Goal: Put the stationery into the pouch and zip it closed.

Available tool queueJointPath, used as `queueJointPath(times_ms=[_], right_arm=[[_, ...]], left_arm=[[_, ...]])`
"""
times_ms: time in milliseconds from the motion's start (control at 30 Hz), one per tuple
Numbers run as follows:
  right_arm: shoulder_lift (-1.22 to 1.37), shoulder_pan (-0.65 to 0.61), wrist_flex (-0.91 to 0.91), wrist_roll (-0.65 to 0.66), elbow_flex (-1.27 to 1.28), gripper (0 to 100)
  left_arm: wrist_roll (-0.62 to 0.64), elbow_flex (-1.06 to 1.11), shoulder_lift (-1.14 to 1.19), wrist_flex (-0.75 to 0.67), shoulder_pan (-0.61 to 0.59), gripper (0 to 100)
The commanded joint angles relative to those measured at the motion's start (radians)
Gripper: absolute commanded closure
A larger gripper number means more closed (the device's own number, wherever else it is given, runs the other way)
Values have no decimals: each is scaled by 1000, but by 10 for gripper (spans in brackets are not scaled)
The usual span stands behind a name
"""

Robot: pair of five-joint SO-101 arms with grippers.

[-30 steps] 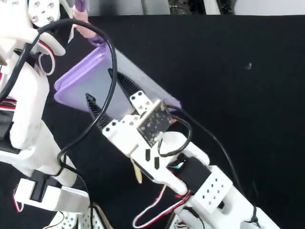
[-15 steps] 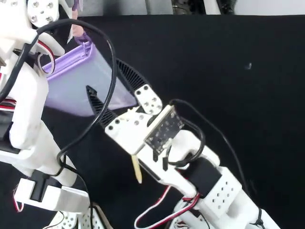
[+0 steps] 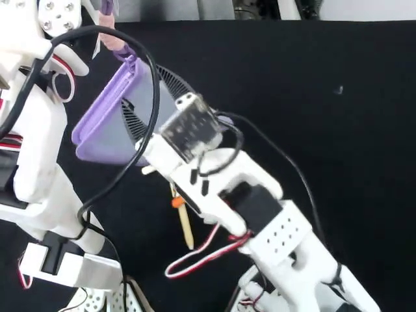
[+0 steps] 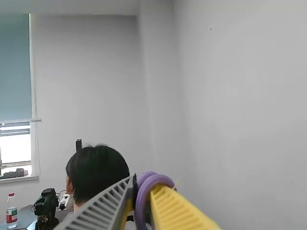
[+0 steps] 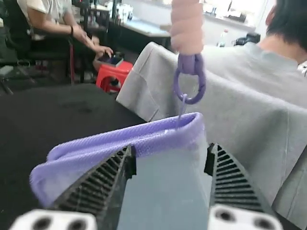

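Rolling its wrist over and pushing toward 11 o'clock, the right arm has brought the right end effector (image 5: 170,148) against the pouch (image 3: 107,123), which has swung up onto its edge. Nearest, a pencil (image 3: 186,227) lies on the surface (image 3: 312,97) at the pouch's 5 o'clock, outside it. Beyond, the right jaws stand wide astride the pouch's edge. Farthest, at 12 o'clock, the left end effector (image 4: 142,186) pinches the ring (image 4: 149,181) above the pouch. Loading looks unstarted. Next, the pouch mouth wants opening, then the pencil fetching.
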Motion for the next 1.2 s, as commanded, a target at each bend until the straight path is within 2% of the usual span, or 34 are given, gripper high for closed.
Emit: queueJointPath(times_ms=[0,167,467,733,900,967,1133,1167], right_arm=[[27,18,84,15,-136,750],[31,18,175,161,-199,750],[33,12,270,284,-245,750],[102,-68,273,284,-240,750],[205,-71,265,285,-263,753],[217,-71,281,285,-289,786],[180,-69,348,287,-348,977],[166,-69,364,287,-358,991]], left_arm=[[-104,-4,-20,-2,12,971],[-132,-5,-20,-8,13,971],[-132,-5,-20,-9,13,971],[-132,-5,-20,-9,13,971],[-133,-5,-20,-5,13,971],[-133,-5,-20,-2,13,971],[-135,-5,-20,0,10,971],[-135,-4,-20,0,7,971]])
